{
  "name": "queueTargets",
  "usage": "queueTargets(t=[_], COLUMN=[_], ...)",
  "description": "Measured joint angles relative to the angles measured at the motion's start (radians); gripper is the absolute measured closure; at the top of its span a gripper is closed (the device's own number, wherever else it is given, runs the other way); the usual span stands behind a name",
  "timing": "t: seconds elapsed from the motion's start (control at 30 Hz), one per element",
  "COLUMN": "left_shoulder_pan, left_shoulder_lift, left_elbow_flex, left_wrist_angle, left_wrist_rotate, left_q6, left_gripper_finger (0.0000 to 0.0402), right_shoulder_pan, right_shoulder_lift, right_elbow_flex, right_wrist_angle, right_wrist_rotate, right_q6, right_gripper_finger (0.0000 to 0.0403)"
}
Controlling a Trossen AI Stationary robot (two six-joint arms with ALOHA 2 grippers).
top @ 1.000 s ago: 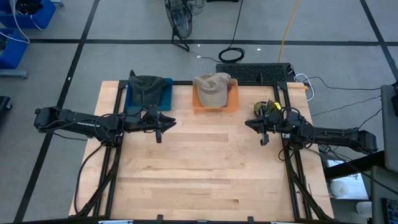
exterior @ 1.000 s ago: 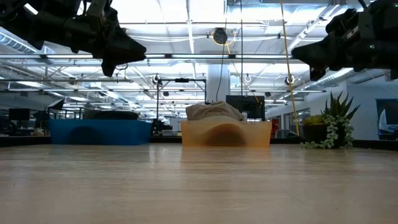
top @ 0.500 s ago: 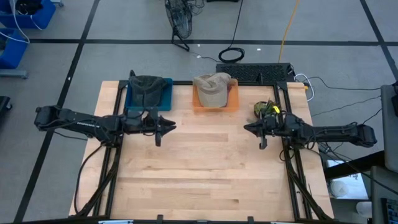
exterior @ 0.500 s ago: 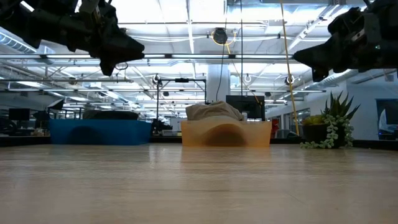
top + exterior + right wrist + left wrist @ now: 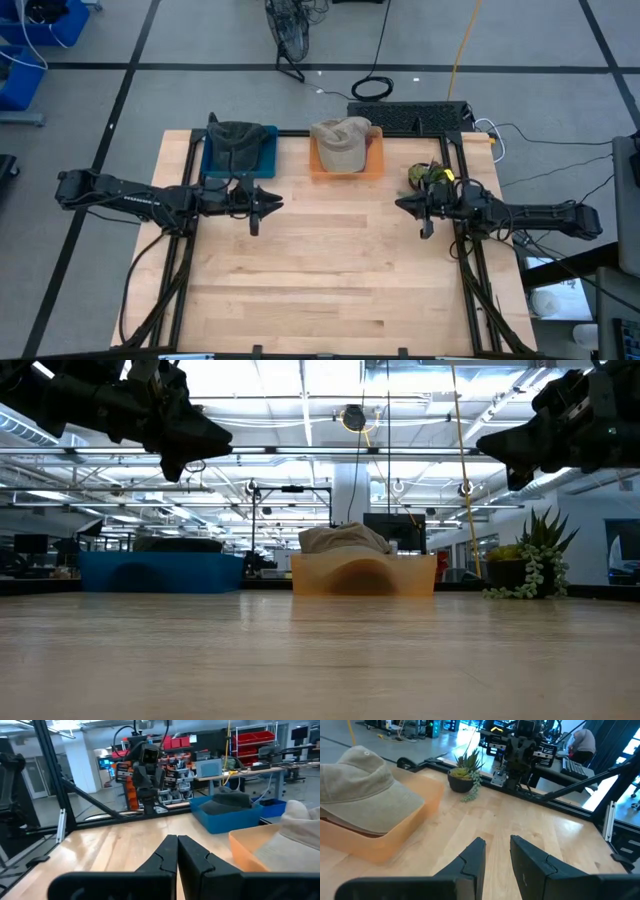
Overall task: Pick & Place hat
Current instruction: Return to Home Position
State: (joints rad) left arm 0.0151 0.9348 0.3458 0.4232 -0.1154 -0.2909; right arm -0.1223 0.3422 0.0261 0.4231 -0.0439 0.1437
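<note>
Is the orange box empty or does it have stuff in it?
Not empty. A tan cap sits piled in the orange bin, poking above its rim.

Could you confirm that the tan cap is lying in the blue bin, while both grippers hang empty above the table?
Not quite: the high view shows the tan cap in the orange bin, not the blue bin, which holds a dark cap. The rest holds: the left gripper and right gripper hang empty above the table.

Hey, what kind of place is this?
Likely a robotics lab: left gripper and right gripper above a wooden workbench, exposed ceiling trusses overhead, red shelving racks behind.
</note>
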Motion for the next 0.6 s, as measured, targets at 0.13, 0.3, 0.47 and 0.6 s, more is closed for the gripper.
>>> queueTargets(t=[0.13, 0.3, 0.47, 0.6], left_shoulder_pan=[0.000, 0.000, 0.000, 0.000], left_shoulder_lift=[0.000, 0.000, 0.000, 0.000], left_elbow_flex=[0.000, 0.000, 0.000, 0.000], left_wrist_angle=[0.000, -0.006, -0.008, -0.008], left_wrist_rotate=[-0.001, -0.025, -0.025, -0.025], left_q6=[0.003, 0.004, 0.003, 0.003], left_gripper_finger=[0.0309, 0.0309, 0.0309, 0.0309], right_shoulder_pan=[0.010, 0.045, 0.126, 0.198], right_shoulder_lift=[-0.004, -0.010, -0.013, -0.014], right_elbow_flex=[0.000, 0.001, 0.045, 0.054], right_wrist_angle=[-0.026, 0.003, -0.085, -0.116], right_wrist_rotate=[0.017, 0.029, 0.139, 0.240], right_q6=[-0.018, -0.024, -0.047, -0.103], right_gripper_finger=[0.0403, 0.0403, 0.0403, 0.0403])
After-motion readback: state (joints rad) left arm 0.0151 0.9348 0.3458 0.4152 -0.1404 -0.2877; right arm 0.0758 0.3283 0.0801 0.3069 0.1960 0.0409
